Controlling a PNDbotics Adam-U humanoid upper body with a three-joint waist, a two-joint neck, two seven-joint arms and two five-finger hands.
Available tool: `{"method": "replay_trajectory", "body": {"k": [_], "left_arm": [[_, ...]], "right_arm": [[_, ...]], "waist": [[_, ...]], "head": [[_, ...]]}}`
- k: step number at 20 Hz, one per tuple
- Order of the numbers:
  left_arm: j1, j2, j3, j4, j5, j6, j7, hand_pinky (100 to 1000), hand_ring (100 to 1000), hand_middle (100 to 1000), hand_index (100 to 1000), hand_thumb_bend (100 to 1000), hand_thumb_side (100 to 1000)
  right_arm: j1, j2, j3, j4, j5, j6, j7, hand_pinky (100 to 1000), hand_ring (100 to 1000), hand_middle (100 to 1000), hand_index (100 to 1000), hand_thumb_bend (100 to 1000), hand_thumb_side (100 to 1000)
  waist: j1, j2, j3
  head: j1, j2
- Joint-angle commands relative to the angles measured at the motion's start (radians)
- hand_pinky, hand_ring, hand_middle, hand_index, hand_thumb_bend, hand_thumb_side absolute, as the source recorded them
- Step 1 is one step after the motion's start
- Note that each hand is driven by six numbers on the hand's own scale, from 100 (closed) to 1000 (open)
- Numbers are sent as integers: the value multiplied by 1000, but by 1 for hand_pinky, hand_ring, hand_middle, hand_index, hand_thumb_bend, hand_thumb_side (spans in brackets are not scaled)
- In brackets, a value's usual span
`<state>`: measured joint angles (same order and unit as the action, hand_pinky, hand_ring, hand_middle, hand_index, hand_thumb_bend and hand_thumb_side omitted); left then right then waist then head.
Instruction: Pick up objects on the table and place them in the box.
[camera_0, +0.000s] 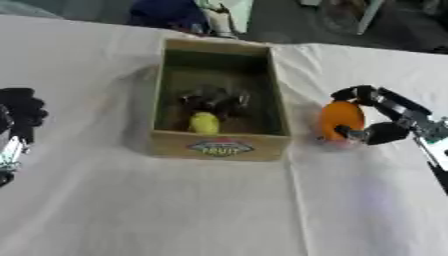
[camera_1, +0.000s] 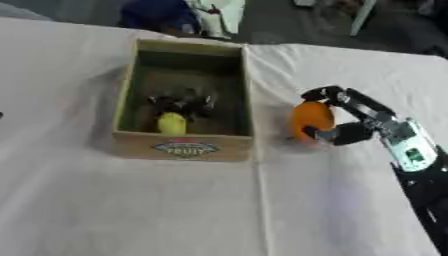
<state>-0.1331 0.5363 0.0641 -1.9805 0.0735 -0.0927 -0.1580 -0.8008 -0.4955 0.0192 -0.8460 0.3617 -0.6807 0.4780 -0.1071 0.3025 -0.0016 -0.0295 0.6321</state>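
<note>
Fingers (camera_1: 317, 93) of the right hand (camera_1: 354, 131) curl over the top of an orange fruit (camera_1: 311, 118) while the thumb hooks in low on its near side, so the fruit is pinched between them; it sits just beside the right wall of the cardboard box (camera_0: 220, 148), on or barely above the white tablecloth (camera_0: 175, 210), and I cannot tell which. That grip from the outer side looks chosen to leave the way toward the box clear, so the fruit can be lifted over the wall and dropped in. Inside the box lie a yellow fruit (camera_0: 204, 123) near the front wall and a dark bunched thing (camera_0: 213, 99) just behind it, touching it, which suggests the task is partly done. At the left edge of the left eye view the left hand (camera_0: 21, 111) shows as a dark shape well apart from the box; whether its fingers are open I cannot tell.
</note>
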Motion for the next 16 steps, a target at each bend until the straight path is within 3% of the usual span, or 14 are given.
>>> {"method": "replay_trajectory", "body": {"k": [1,2,4,6,10,13,16], "left_arm": [[-3,11,3,-19,-3,-2,-1,724,716,684,830,100,356],[-2,11,3,-19,-4,-2,-1,724,716,685,830,100,358],[-2,10,3,-19,-4,-1,-1,724,716,685,830,100,363],[-2,9,2,-19,-4,1,-3,724,716,685,830,100,368],[2,6,3,-19,-7,1,-6,728,719,687,832,100,379],[5,5,4,-19,-7,-2,-9,728,720,688,833,100,383],[7,5,3,-19,-6,-2,-12,730,720,689,834,100,389]], "right_arm": [[-11,-31,2,-9,96,-226,190,671,791,666,815,391,342],[-10,-33,4,-12,132,-226,178,663,774,636,796,386,305],[-7,-36,6,-19,203,-226,142,642,730,531,696,350,131],[-5,-36,2,-22,261,-226,81,620,695,445,583,297,159],[-2,-39,-16,-28,319,-226,-127,568,627,277,361,170,141],[-2,-48,-22,-36,339,-226,-287,545,601,227,275,134,117],[-3,-62,-15,-66,346,-226,-383,537,591,212,256,121,108]], "waist": [[5,-19,-2],[5,-19,-3],[4,-20,-5],[4,-20,-6],[4,-19,-7],[4,-19,-7],[2,-20,-8]], "head": [[0,-2],[0,-1],[-2,2],[0,0],[2,3],[4,3],[3,5]]}}
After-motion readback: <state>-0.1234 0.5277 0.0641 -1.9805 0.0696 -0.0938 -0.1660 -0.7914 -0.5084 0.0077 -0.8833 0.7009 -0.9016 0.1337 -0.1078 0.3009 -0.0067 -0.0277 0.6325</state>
